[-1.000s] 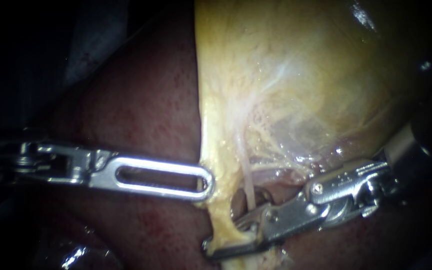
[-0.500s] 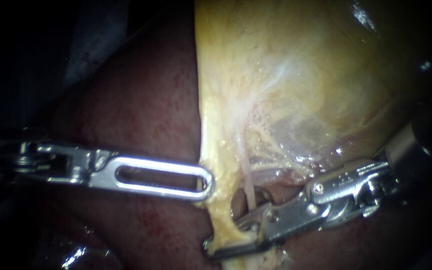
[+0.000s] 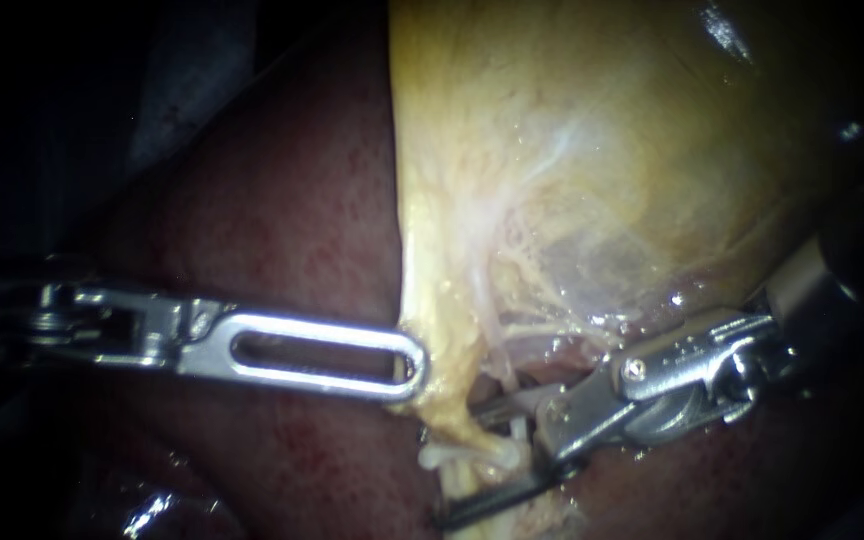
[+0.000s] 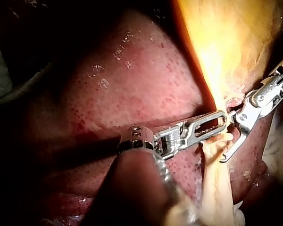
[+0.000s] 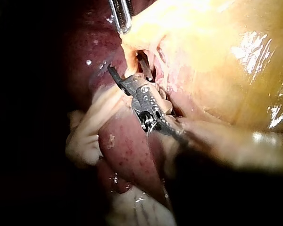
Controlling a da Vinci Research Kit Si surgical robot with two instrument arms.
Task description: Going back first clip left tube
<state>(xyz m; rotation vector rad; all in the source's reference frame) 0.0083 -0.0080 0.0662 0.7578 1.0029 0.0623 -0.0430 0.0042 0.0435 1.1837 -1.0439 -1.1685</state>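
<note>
Steel, two instruments: left instrument [image 3: 414,368] jaws tight on gallbladder [image 3: 572,150], right instrument [image 3: 462,465] jaws apart.

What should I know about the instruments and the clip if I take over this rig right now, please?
Left instrument: end effector shut on the lower edge of the gallbladder, holding it over the liver.
Right instrument: jaws open, standing around the foot of the pale tube below the gallbladder.
Done: a whitish piece, probably the clip, lies across the tissue between those open jaws. I cannot confirm it is seated.
Left: probably back the right instrument out clear of the tube, with the left hold kept steady.
</note>
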